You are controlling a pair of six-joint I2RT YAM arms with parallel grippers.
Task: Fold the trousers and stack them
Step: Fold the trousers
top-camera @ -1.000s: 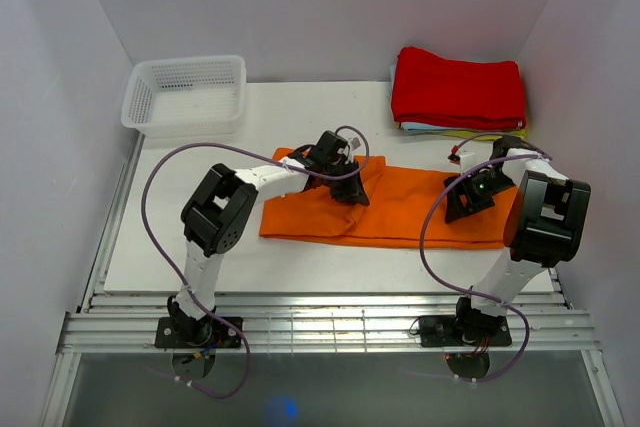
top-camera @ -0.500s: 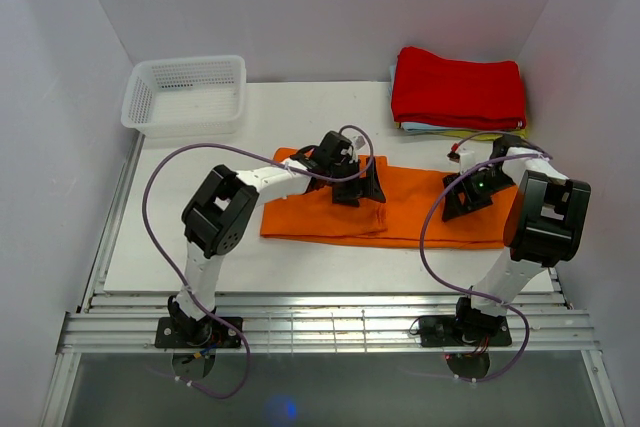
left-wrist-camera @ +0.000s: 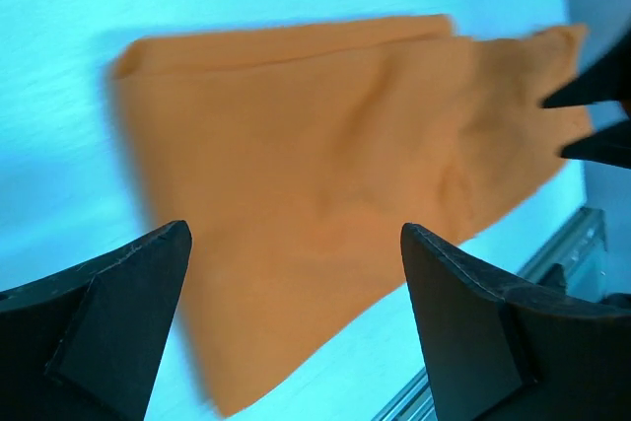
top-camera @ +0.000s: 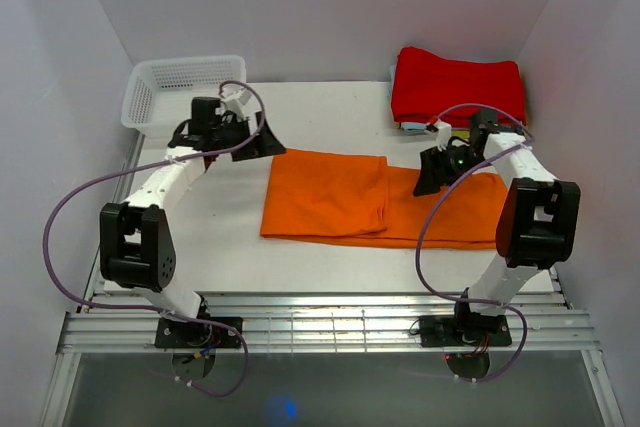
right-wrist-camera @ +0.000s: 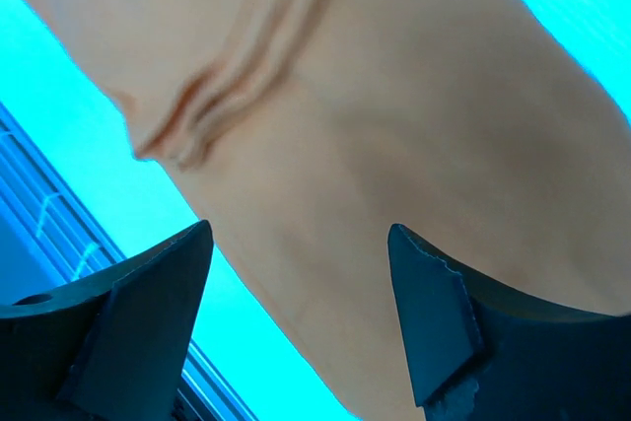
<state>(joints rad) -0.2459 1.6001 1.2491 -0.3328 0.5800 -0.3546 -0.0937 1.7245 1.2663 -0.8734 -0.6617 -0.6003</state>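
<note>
no readable text, no labels, no brand marks, no numbers in any view

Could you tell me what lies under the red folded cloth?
Only thin pale blue and yellow edges peek out beneath the red folded cloth; how much more lies there is covered.

A white plastic basket (top-camera: 185,94) with latticed walls sits at the far left corner of the white tabletop (top-camera: 330,107), hard against the wall. At the far right corner lies a neatly folded red cloth (top-camera: 458,87), stacked on thinner pale blue and yellow layers (top-camera: 425,128). Metal slats (top-camera: 330,327) run along the near edge.
</note>
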